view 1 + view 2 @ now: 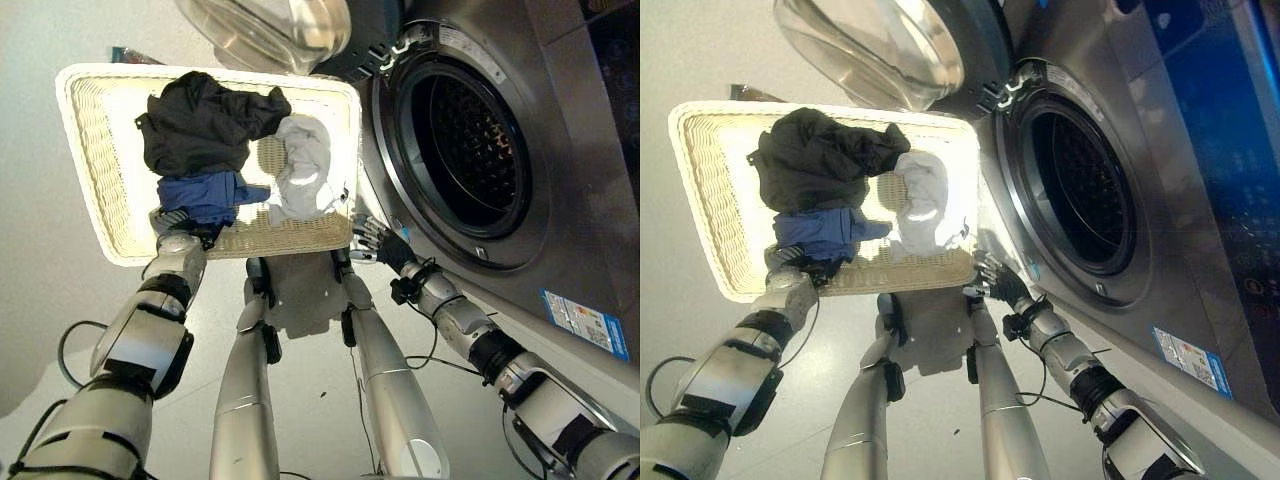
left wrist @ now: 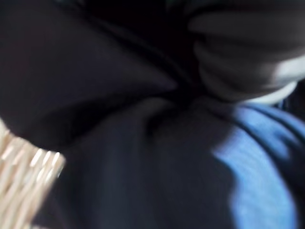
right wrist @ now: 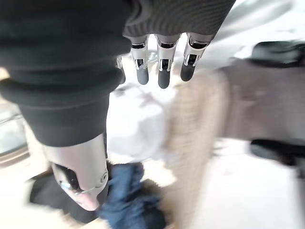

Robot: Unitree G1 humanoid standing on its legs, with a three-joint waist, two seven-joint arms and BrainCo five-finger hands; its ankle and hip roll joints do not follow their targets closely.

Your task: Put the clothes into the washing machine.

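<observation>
Lying under left hand (image 1: 178,228) — blue garment (image 1: 208,195) — in basket (image 1: 90,150).

Glare on the basket (image 1: 90,150), blurred dim left wrist view

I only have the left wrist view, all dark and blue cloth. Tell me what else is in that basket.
Observer: A white garment lies in the wicker basket beside the black garment and the blue garment.
Operator: Report the washer door.
Observer: The washing machine door is swung open, the drum dark inside.
Operator: Say where the right hand is.
Observer: The right hand hovers at the basket's corner nearest the washer, fingers straight, holding nothing.
</observation>
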